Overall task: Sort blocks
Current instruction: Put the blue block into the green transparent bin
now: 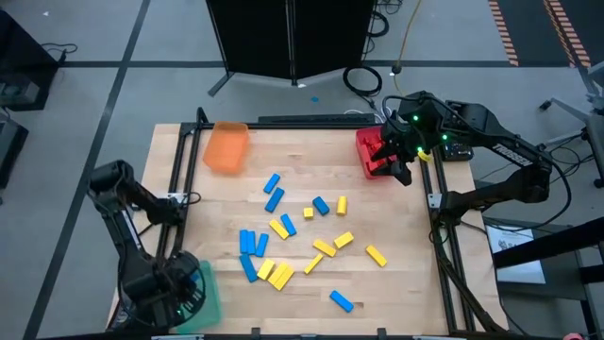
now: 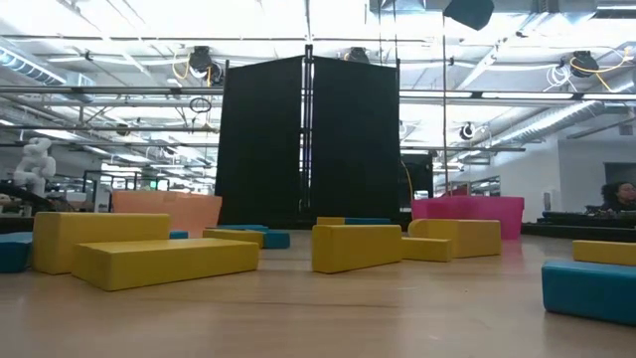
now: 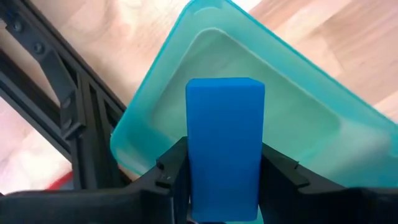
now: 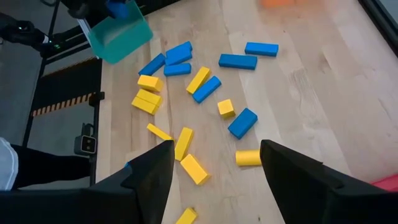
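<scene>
Blue and yellow blocks (image 1: 293, 236) lie flat and scattered over the middle of the wooden table, also seen in the right wrist view (image 4: 199, 87) and the low view (image 2: 164, 261). My left gripper (image 1: 181, 288) is at the table's near left corner, above the green tray (image 1: 209, 300), shut on a blue block (image 3: 225, 124). My right gripper (image 1: 396, 161) hangs open over the red tray (image 1: 366, 144) at the far right; its fingers (image 4: 217, 162) hold nothing. Red blocks show in the red tray. My left gripper (image 3: 225, 171) pinches the blue block between its two fingers (image 3: 175, 167), which press on the block's two long side faces (image 3: 198, 155). The fingers point down from above and lie along the block. The block is lifted clear above the green tray's floor (image 3: 298, 112).
An orange tray (image 1: 226, 146) stands at the far left of the table and shows in the low view (image 2: 169, 209) beside the red tray (image 2: 467, 211). A black metal frame (image 1: 179, 189) borders the table. A dark panel stands beyond the far edge.
</scene>
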Motion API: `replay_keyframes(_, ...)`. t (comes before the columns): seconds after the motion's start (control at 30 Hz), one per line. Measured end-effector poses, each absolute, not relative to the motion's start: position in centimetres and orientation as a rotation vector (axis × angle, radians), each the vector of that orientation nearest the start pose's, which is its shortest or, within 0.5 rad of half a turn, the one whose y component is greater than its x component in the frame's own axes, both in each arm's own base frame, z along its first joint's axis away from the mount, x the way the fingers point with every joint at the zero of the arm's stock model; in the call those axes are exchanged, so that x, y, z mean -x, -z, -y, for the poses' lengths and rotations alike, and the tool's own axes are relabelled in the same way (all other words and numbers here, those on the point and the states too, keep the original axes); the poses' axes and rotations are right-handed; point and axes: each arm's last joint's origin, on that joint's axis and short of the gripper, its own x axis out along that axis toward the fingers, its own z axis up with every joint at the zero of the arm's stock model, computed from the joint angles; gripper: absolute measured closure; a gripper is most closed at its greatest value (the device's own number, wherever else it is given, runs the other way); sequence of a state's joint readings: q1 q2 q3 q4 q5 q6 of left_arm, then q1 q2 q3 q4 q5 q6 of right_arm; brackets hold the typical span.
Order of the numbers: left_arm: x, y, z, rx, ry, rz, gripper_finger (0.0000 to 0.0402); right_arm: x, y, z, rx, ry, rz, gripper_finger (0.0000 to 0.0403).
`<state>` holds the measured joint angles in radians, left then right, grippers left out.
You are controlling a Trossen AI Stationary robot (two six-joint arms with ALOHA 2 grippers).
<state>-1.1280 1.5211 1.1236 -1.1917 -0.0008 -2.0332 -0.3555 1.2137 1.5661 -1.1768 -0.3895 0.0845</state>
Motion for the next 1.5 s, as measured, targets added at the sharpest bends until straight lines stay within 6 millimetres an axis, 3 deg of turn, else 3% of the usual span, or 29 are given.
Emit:
replay_keyframes(0.37,-11.4,-22.5,23.9,0.649,-0.597,-1.470,0.0267,-19.2,-42.2,6.0,-0.380,0.000,-0.771,0.0167)
replay_keyframes(0.6,-11.4,-22.5,23.9,0.650,-0.597,-1.468,0.0199,-19.2,-42.2,6.0,-0.381,0.000,-0.771,0.0167)
replay_keyframes(0.77,-11.7,-22.5,23.9,0.666,-0.591,-1.465,0.0189,-19.2,-42.2,6.0,-0.381,0.000,-0.771,0.0167)
replay_keyframes(0.9,-13.2,-22.8,23.3,0.707,-0.586,-1.373,0.0188,-19.2,-42.2,6.0,-0.382,-0.002,-0.771,0.0167)
replay_keyframes(1.03,-15.5,-24.2,21.0,0.704,-0.612,-1.185,0.0187,-19.2,-42.2,6.0,-0.379,-0.004,-0.771,0.0167)
replay_keyframes(1.2,-18.3,-26.9,16.6,0.572,-0.632,-1.002,0.0186,-19.2,-42.2,6.0,-0.379,-0.005,-0.772,0.0167)
replay_keyframes(1.33,-20.7,-28.3,12.2,0.430,-0.690,-0.890,0.0186,-19.2,-42.2,6.0,-0.372,-0.008,-0.772,0.0167)
replay_keyframes(1.5,-24.0,-28.8,5.5,0.524,-0.876,-0.807,0.0186,-19.2,-42.2,6.0,-0.371,-0.009,-0.773,0.0167)
